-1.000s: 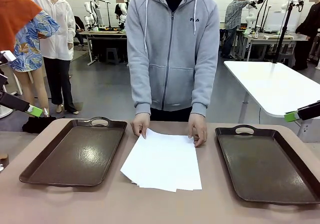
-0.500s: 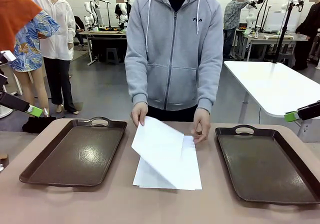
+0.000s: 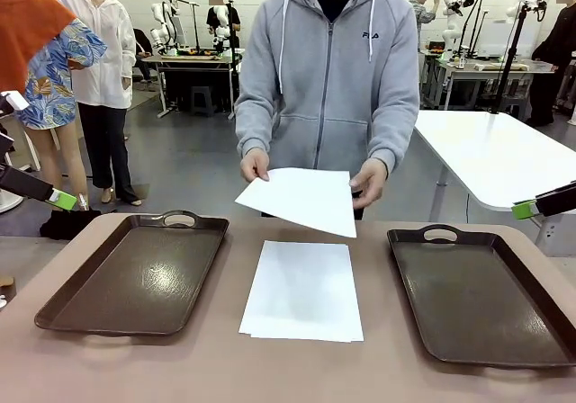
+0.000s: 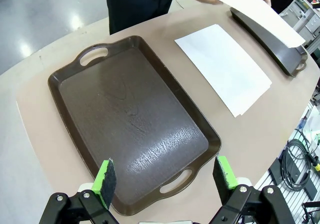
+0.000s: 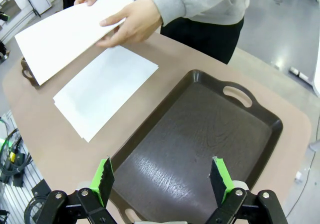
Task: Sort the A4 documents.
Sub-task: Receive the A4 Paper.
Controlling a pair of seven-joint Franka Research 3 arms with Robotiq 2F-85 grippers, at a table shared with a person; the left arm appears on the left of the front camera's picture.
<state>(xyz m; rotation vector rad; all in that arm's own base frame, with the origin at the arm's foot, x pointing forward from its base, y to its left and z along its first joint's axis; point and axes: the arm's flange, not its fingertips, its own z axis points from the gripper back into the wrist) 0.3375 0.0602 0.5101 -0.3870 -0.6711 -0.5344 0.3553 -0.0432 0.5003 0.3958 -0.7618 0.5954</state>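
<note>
Hovering with its green pads spread wide and gripping nothing, our left pincer point(image 4: 164, 175) is hanging over the near handle of a dark brown, glossy plastic tray point(image 4: 130, 119), whose floor is stretching away ahead of its fingertips. Past that tray's far long side, well apart from the pincer, we are seeing the stack of plain white A4 paper sheets point(image 3: 301, 291). It is lying flat on the tan tabletop point(image 3: 297, 371), between the two trays and touching neither. Above the stack's far end, a person in a grey hooded jacket is holding one more white sheet point(image 3: 301, 201) tilted in the air. We are seeing one hand point(image 3: 255, 165) at a far corner and the other hand point(image 3: 369, 183) at the opposite edge. Our right pincer point(image 5: 162, 178) is likewise standing open and empty, poised over the near end of the second dark brown handled tray point(image 5: 200, 144). From here the stack is lying beside this tray's long side, well apart from these fingertips.
</note>
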